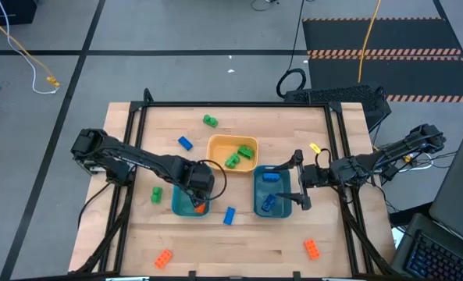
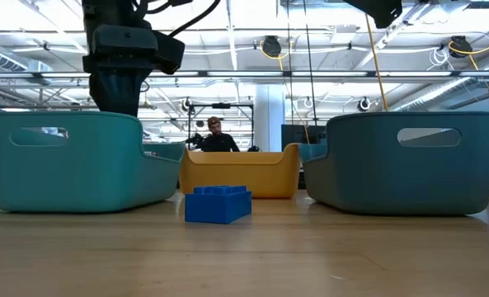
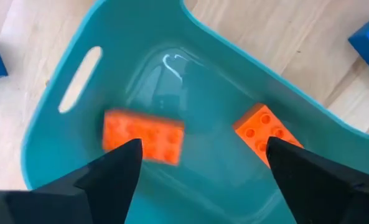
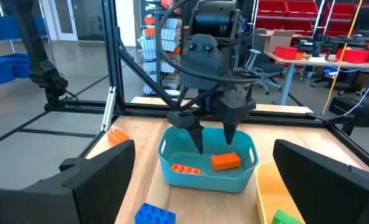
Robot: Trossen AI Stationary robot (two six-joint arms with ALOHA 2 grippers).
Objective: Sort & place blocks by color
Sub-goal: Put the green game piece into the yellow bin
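The left gripper [image 4: 213, 134] is hanging over the left teal plastic bin [image 1: 178, 204] with its jaws standing wide and nothing between them. Directly below, two orange studded plastic bricks [image 3: 144, 136] are lying apart on the bin floor, one of them looking as if it is dropping free. The right gripper [image 1: 295, 179] is hovering at the right rim of the right teal plastic bin [image 1: 258, 204], jaws spread wide and empty, above the blue bricks [image 1: 269, 178] inside.

Loose blocks are lying all round. A blue studded brick [image 1: 229, 216] is sitting on the wooden table [image 1: 239, 250] between the two teal bins, toward the near edge, its long axis running roughly near to far. It looks about equally close to both arms, but belongs in the right bin. A small green brick [image 1: 156, 194] is lying just left of the left bin, closest to the left gripper, with open table around it. Two more orange bricks [image 1: 164, 258] are waiting near the front edge, well clear of the bins.
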